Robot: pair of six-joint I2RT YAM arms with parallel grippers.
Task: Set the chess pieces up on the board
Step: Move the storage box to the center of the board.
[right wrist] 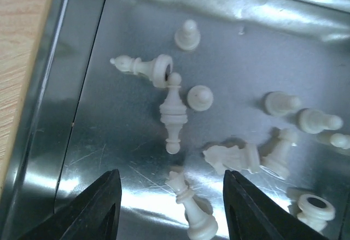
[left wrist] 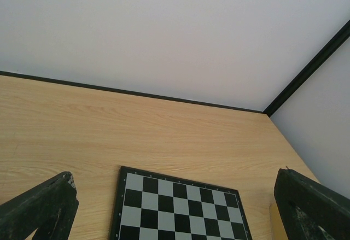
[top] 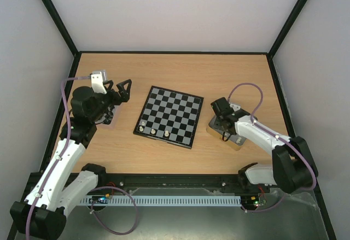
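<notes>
While the right jaws are held apart above the cream-white chess pieces (right wrist: 173,113) lying in the metal tin (right wrist: 82,141) beside the board (top: 169,115), the left jaws apart too, one piece is best straddled clear of its neighbours.

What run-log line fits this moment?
left gripper open beside board | right gripper open over white pieces in tin | three pieces on board's near row

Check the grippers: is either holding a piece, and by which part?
Nothing is held. Left gripper is open beside the board; right gripper is open over loose cream pieces in the tin, clamping none.
</notes>
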